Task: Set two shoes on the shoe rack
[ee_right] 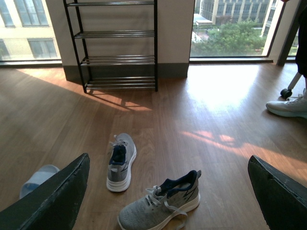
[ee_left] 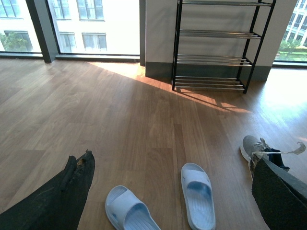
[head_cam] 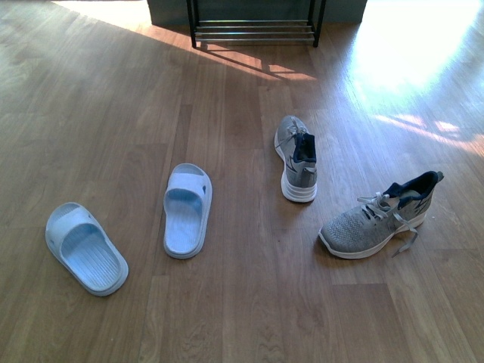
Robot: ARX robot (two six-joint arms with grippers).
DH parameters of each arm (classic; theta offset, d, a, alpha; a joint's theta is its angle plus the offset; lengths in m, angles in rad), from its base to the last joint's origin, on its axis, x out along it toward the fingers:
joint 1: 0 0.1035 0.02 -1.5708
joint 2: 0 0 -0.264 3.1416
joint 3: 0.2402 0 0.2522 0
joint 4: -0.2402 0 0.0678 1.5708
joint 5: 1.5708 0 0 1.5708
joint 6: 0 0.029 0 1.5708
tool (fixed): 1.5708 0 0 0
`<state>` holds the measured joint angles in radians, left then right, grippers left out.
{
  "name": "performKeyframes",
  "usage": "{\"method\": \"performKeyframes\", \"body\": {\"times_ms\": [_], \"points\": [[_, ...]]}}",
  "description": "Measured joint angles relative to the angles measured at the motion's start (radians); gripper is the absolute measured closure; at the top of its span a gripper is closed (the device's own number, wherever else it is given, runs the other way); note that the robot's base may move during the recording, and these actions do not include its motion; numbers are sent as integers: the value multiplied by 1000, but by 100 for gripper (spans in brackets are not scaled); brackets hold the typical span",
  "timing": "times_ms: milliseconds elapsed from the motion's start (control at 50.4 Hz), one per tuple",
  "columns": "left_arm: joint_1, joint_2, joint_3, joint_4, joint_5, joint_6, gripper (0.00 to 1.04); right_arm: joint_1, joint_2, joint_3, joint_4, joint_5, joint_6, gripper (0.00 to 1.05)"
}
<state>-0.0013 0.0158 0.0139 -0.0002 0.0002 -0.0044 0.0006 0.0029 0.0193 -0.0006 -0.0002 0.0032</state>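
Note:
Two grey knit sneakers lie on the wood floor, one (head_cam: 299, 159) pointing toward the rack and the other (head_cam: 382, 218) turned sideways to its right. Left of them lie two pale-blue slides (head_cam: 187, 209) (head_cam: 85, 247). The shoe rack (head_cam: 255, 30) stands at the far wall, and its chrome tiers (ee_left: 213, 60) (ee_right: 117, 60) hold nothing. My left gripper (ee_left: 172, 158) is held open and level, short of the slides (ee_left: 197, 194). My right gripper (ee_right: 169, 162) is open and level, short of the sideways sneaker (ee_right: 160, 201). Neither arm shows in the front view.
Large windows flank the rack at floor level. A person's white shoe (ee_right: 290, 108) and a black caster wheel (ee_right: 287, 92) stand at the room's right side. Bright sun patches fall on the floor in front of the rack.

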Motion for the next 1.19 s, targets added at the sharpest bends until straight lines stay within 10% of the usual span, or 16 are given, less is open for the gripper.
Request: {"method": "performKeyframes", "body": {"times_ms": [1191], "points": [[0, 0, 0, 0, 0, 0, 9, 0, 0, 0, 0, 0, 0, 9]]}}
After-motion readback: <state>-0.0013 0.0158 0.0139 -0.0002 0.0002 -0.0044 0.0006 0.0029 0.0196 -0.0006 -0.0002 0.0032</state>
